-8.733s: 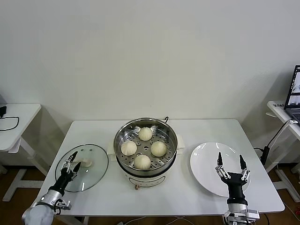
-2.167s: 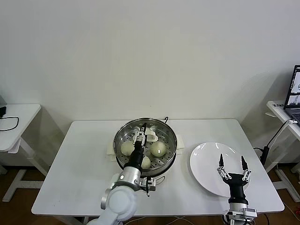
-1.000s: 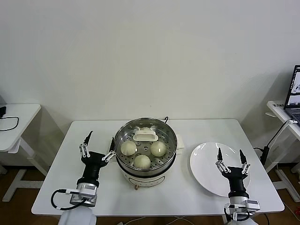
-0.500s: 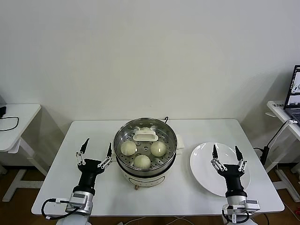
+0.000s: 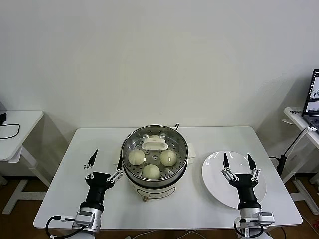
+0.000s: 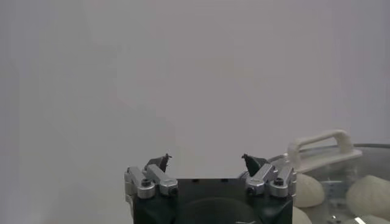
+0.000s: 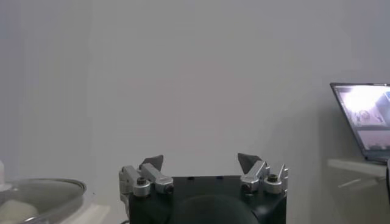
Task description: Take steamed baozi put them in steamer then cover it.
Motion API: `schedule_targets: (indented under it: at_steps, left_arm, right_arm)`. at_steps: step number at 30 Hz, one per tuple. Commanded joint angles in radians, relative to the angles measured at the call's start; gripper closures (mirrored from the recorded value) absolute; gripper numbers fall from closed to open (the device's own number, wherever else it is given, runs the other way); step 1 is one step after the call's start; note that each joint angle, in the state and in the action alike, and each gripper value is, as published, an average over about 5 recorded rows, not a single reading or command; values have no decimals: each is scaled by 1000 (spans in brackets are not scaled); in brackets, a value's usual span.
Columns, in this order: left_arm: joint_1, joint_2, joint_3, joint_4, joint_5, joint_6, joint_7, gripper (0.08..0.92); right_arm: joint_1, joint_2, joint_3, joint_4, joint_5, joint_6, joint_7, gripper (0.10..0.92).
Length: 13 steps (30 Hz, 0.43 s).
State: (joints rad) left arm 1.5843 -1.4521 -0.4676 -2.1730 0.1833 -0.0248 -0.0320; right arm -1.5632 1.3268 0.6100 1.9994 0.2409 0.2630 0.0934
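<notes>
We see our left gripper [image 5: 105, 167] pointing level toward the back wall over the white table [image 5: 65, 184], its fingers spread wide and holding nothing. Just beside it, toward our right, sits the steamer [image 5: 133, 180], a shiny steel pot on a cream base. The cover [image 5: 154, 145] rests on top of the pot, its white handle facing up, and through the glass we make out the steamed baozi [image 5: 136, 157] lying on the perforated tray. In the left wrist view the same gripper [image 6: 205, 162] shows its two fingertips well apart, with the lid handle [image 6: 320, 148] and a bun [image 6: 372, 196] under glass close by. Our right gripper [image 5: 238, 167] also points about level on the steamer's far side, likewise splayed and empty, over the white plate [image 5: 214, 172]. Further out beyond that hand, a laptop [image 5: 313, 99] sits on a side table.
</notes>
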Motion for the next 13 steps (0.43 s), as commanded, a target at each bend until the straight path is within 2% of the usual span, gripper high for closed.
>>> schedule_targets:
  at_steps: [1, 13]
  left_arm:
    - [9, 1, 38, -5, 27, -11, 1, 177]
    - [11, 2, 46, 0, 30, -20, 4, 177]
  right_arm:
    - [-3, 2, 2, 10, -9, -11, 1, 203]
    - [-3, 3, 13, 2, -10, -9, 0, 203]
